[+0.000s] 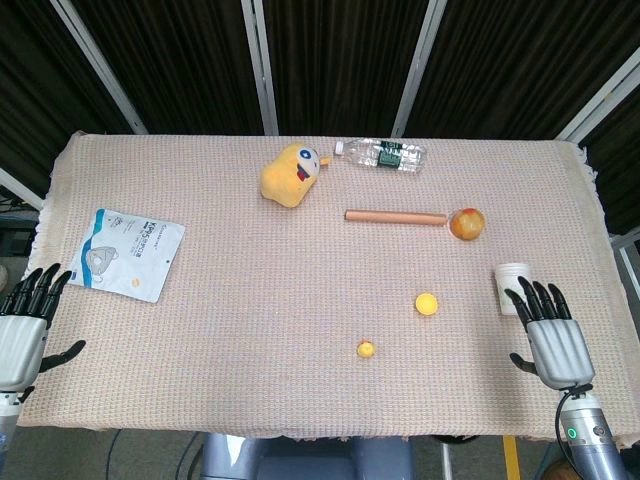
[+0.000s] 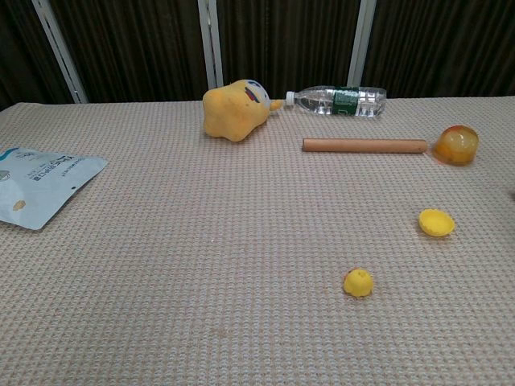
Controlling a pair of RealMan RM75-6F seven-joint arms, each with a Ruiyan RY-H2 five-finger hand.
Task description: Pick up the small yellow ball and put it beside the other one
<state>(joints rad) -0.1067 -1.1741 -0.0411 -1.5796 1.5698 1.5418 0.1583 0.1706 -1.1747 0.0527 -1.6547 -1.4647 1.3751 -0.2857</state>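
While both hands point(image 1: 28, 325) point(image 1: 552, 335) rest open at table edges, small yellow ball point(image 1: 366, 349) near front, other ball point(image 1: 427, 303) apart

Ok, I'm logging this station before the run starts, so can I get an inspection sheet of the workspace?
Surface: woven beige table cloth, flat.
Job's things: small yellow ball lies nearer the front edge; other yellow ball sits apart from it, farther back and right.
Clutter: mask packet, yellow plush toy, water bottle on its side, wooden rod, apple, white cup.
Robot hands: left robot hand and right robot hand open, holding nothing.
Cables: one at the right wrist, others on the floor.
Surroundings: dark curtains.
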